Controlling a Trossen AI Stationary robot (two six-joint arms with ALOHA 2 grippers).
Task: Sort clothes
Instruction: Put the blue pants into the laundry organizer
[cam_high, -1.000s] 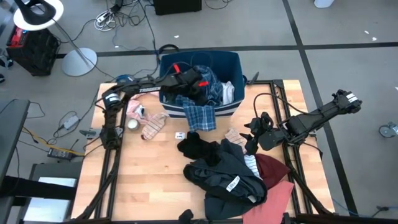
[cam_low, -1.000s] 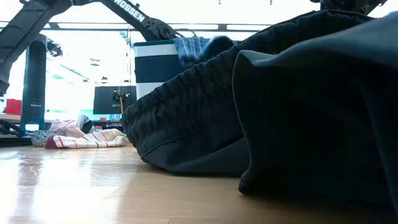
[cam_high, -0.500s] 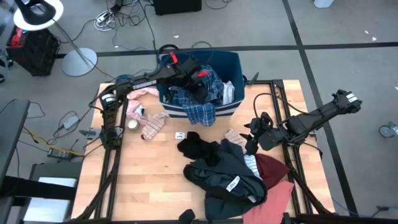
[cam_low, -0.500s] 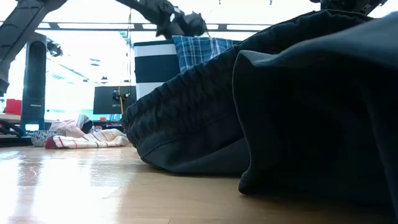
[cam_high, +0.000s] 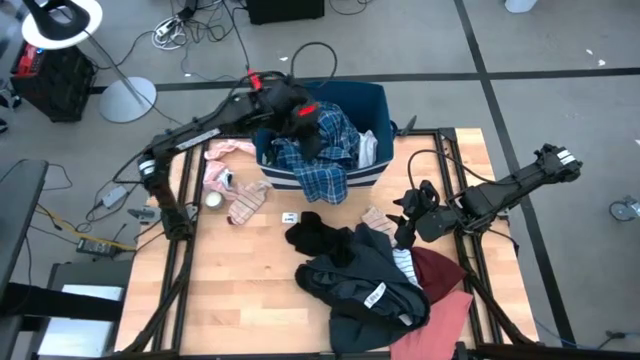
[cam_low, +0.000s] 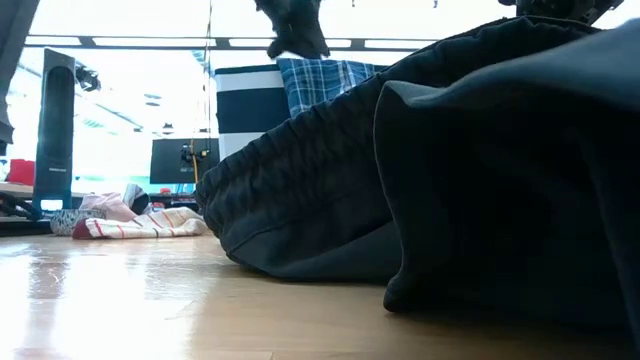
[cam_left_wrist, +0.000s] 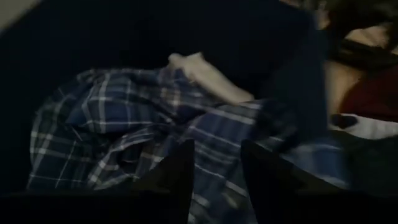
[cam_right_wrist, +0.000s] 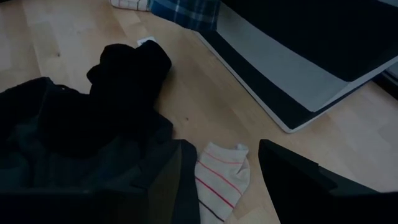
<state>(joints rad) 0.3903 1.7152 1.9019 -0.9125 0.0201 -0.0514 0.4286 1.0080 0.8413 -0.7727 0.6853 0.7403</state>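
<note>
Above the navy bin (cam_high: 372, 100), the left hand (cam_high: 305, 112) hangs open over the blue plaid garment (cam_high: 322, 160); right hand (cam_high: 402, 228) open too.

1. I see a blue-and-white plaid garment (cam_high: 322, 168) draped over the rim of the navy bin (cam_high: 375, 100).
2. A black garment (cam_high: 318, 236) lies beside a dark grey one (cam_high: 360, 282).
3. Maroon cloth (cam_high: 438, 270) and salmon pink cloth (cam_high: 445, 318) sit together.
4. I spot a white sock (cam_right_wrist: 221, 174) with red stripes.
5. The table (cam_high: 240, 300) is pale wood.
</note>
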